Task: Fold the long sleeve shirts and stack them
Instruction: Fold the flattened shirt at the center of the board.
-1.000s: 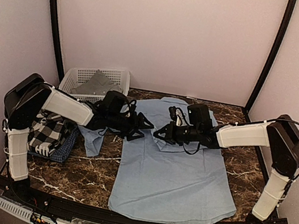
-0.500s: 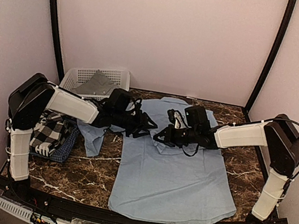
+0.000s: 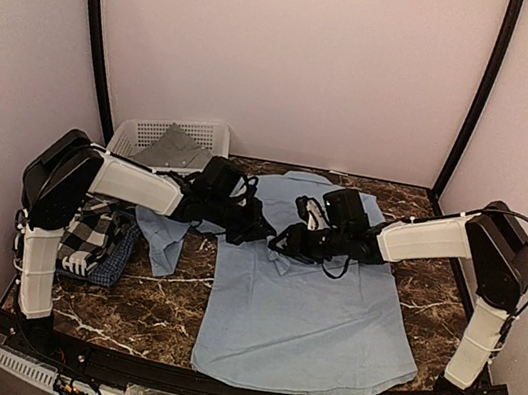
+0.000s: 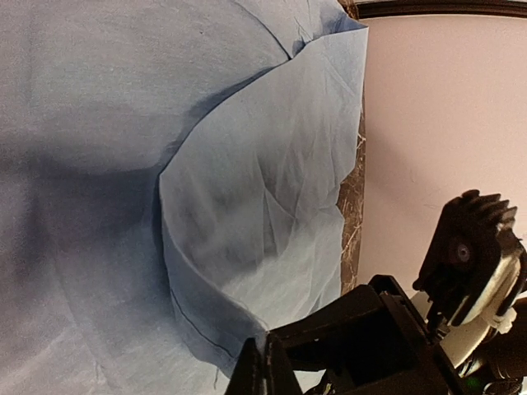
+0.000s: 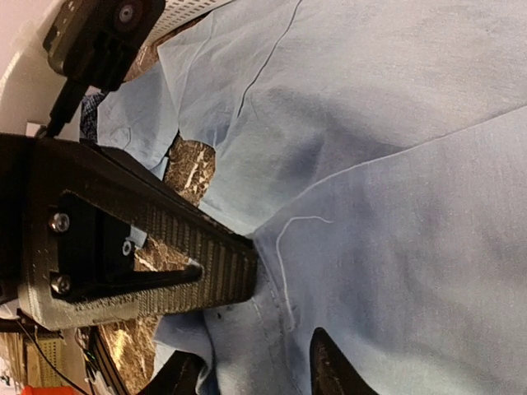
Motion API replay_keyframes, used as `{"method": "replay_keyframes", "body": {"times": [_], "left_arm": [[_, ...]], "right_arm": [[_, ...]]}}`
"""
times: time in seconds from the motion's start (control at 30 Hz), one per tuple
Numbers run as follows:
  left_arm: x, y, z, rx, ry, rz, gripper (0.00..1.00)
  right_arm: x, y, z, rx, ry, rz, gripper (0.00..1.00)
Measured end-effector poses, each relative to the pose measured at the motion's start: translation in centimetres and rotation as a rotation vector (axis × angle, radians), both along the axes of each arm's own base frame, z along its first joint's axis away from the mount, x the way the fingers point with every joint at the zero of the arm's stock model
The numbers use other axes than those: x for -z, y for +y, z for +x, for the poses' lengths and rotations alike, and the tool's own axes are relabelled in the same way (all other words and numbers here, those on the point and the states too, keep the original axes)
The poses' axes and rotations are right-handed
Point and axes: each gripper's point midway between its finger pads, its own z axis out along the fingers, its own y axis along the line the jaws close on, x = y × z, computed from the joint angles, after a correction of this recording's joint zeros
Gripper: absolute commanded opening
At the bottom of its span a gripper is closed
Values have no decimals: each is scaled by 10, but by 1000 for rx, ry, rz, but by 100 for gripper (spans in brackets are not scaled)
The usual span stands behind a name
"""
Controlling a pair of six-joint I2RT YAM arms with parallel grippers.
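Observation:
A light blue long sleeve shirt (image 3: 311, 312) lies spread flat on the dark marble table (image 3: 154, 311), collar toward the back. Both grippers meet over its upper left chest. My left gripper (image 3: 259, 229) (image 4: 268, 355) is shut on the edge of a folded flap of that shirt (image 4: 247, 222). My right gripper (image 3: 283, 241) (image 5: 251, 372) stands open right beside it, with blue cloth (image 5: 395, 247) lying between its fingertips (image 5: 329, 369). The left gripper's ribbed finger (image 5: 165, 263) shows in the right wrist view, pinching the cloth. One blue sleeve (image 3: 163, 242) trails off to the left.
A black-and-white checked shirt (image 3: 86, 229) lies over a dark blue one (image 3: 116, 262) at the table's left edge. A white lattice basket (image 3: 143, 132) at the back left holds a grey shirt (image 3: 175, 150). Walls close in on three sides.
My left gripper has slid right onto the shirt and closed on the folded edge. My right gripper has opened, letting go of the cloth.

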Motion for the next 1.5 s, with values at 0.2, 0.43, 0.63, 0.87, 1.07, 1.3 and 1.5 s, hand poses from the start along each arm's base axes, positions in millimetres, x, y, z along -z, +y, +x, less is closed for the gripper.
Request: {"method": "replay_keyframes", "body": {"times": [0.2,0.43,0.63,0.87,1.07,1.3,1.5], "left_arm": [[-11,-2,8,14,-44,32,0],[-13,16,26,0,-90,81,0],[-8,42,47,-31,-104,107,0],[13,62,49,-17,-88,131,0],[56,77,38,-12,-29,186,0],[75,96,46,-34,-19,215,0],[76,114,66,-67,-44,221,0]], "right_arm": [[-5,-23,0,73,-32,-90,66],[-14,-93,-28,223,-52,-214,68],[3,-162,-62,374,4,-336,71],[3,-214,-83,523,20,-408,90],[-14,-241,-85,630,-19,-418,99],[-9,-265,-90,700,10,-482,99],[1,-271,-94,693,46,-531,99]]}}
